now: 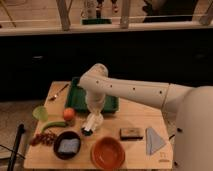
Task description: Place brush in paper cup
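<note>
My gripper (92, 123) hangs at the end of the white arm, pointing down over the wooden table (135, 112) just in front of the green tray (79, 98). A pale, whitish shape sits right at the gripper. A small dark tip (86, 132) pokes out below it to the left, close to the table top; it looks like the head of the brush. I cannot separate the brush handle or the paper cup from the gripper; both sit within or behind that pale shape.
An orange fruit (69, 113), a pale green round thing (40, 113) and a green pod (55, 125) lie to the left. Grapes (44, 138), a dark bowl (67, 146) and an orange bowl (107, 153) are in front. A brown block (131, 133), a grey cloth (154, 140) and a fork (59, 92) are also there.
</note>
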`<state>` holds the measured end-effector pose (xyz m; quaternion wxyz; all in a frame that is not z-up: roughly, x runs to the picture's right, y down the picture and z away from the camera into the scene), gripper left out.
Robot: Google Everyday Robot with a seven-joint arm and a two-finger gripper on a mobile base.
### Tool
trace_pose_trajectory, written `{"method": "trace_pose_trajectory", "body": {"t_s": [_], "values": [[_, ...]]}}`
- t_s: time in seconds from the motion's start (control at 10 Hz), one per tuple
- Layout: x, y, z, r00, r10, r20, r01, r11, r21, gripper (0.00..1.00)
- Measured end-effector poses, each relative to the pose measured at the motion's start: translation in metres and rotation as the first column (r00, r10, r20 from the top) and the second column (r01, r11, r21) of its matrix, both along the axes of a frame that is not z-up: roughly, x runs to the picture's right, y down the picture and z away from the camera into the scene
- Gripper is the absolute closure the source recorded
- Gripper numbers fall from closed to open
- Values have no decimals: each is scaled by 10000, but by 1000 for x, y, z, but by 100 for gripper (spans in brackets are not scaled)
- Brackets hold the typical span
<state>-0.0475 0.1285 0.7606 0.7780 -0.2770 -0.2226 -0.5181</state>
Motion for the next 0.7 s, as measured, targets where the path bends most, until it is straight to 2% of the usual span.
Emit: {"method": "trace_pose_trajectory", "body": {"t_s": [0.2,0.7], "values": [[0,1,-1,10000,-26,18,26,10000,-92,99],[-3,4,-3,9999,-80,144,85,9995,-309,51]]}}
